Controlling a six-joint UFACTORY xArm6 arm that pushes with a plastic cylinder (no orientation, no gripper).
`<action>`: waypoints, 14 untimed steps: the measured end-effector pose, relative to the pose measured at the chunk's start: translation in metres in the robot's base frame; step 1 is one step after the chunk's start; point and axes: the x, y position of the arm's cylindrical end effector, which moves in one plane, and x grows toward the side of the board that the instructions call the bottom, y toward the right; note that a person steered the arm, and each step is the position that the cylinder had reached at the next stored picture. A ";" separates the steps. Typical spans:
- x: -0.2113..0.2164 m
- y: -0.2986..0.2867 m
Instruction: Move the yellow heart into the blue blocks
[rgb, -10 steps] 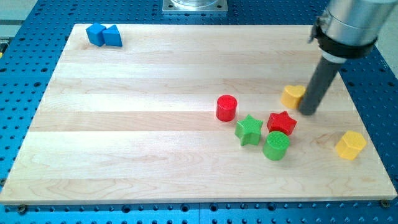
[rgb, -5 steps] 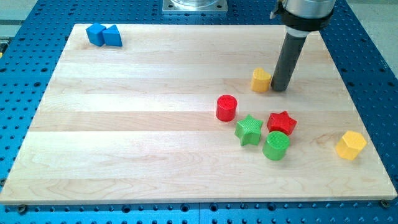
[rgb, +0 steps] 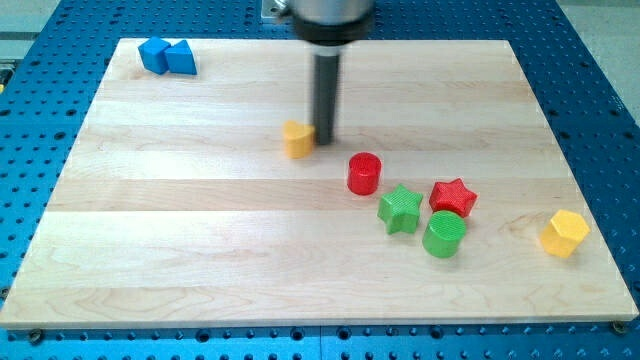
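Observation:
The yellow heart (rgb: 297, 139) lies near the middle of the wooden board (rgb: 200, 250), a little above centre. My tip (rgb: 325, 141) stands against the heart's right side, touching it. Two blue blocks (rgb: 167, 56) sit side by side, touching, at the board's top left corner, far to the upper left of the heart.
A red cylinder (rgb: 364, 173) stands just right of and below my tip. Further right are a green star (rgb: 400, 209), a red star (rgb: 453, 196) and a green cylinder (rgb: 443, 234). A second yellow block (rgb: 563, 233) sits near the right edge.
My tip has swept left across the board, pushing the yellow heart from the right part to near the middle. The other blocks have not moved.

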 end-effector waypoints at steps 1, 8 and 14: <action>-0.014 -0.075; 0.002 -0.151; -0.076 -0.184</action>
